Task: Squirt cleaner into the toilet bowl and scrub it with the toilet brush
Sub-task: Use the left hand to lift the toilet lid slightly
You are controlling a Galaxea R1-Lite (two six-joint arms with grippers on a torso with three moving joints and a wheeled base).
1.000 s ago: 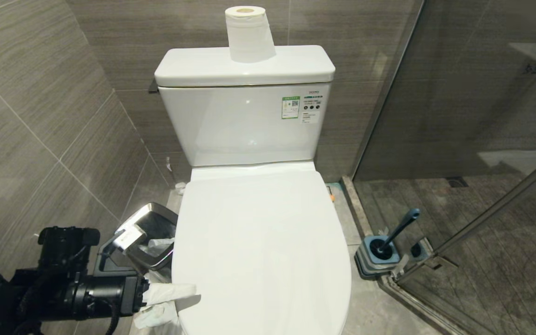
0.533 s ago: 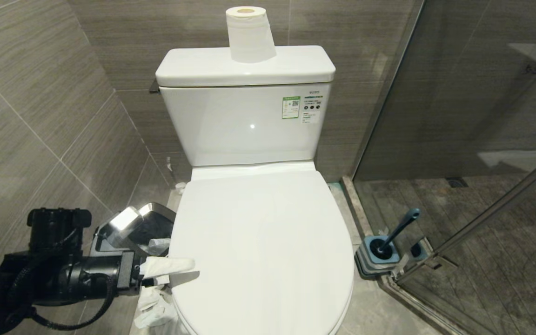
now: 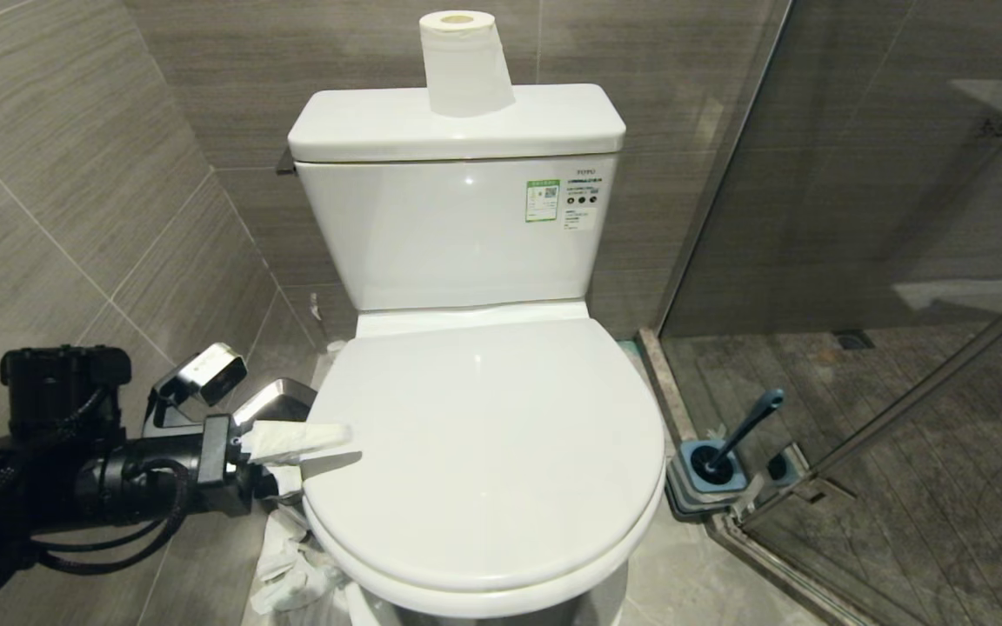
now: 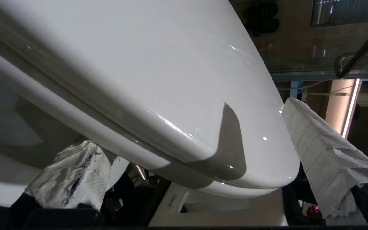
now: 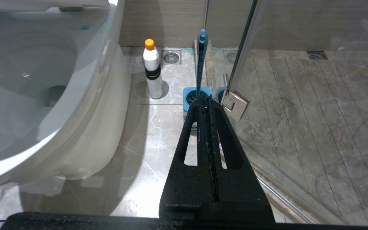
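With its paper-wrapped fingers spread wide astride the lid (image 3: pixel 484 452) edge at the toilet's left, the left gripper (image 3: pixel 297 452) should lift smoothly upward to expose the toilet bowl (image 5: pixel 43 95), while the cleaner (image 5: pixel 152 73) and toilet brush (image 3: pixel 749 426) wait at right.

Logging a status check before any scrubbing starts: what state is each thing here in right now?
Toilet lid: partly raised, front edge off the bowl.
Left end effector: open, paper-wrapped fingers straddling the lid's edge.
Right end effector: shut, empty.
Cleaner: upright on the floor, capped.
Toilet brush: standing in its holder.
Paper roll: upright on the cistern.
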